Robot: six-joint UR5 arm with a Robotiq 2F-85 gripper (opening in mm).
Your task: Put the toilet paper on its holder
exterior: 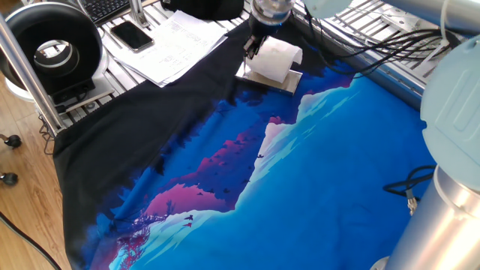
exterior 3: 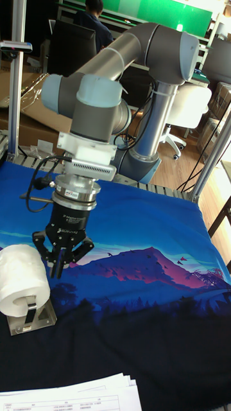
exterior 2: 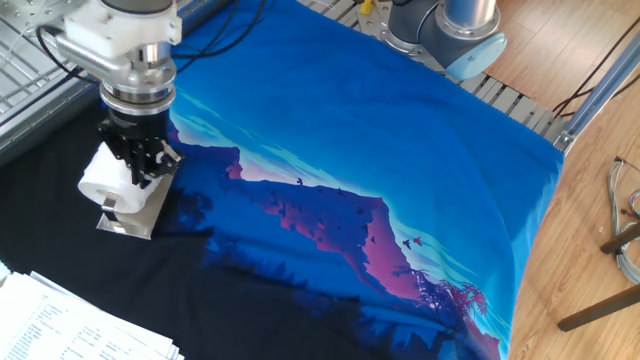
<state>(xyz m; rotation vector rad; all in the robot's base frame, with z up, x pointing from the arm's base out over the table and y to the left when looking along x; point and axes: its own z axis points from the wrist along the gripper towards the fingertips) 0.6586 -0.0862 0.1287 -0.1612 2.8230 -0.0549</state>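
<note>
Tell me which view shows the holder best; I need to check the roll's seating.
The tall fixed view: the holder faces the camera, its upright tab in front of the toilet paper. One other fixed view shows only its flat plate beneath the roll.
</note>
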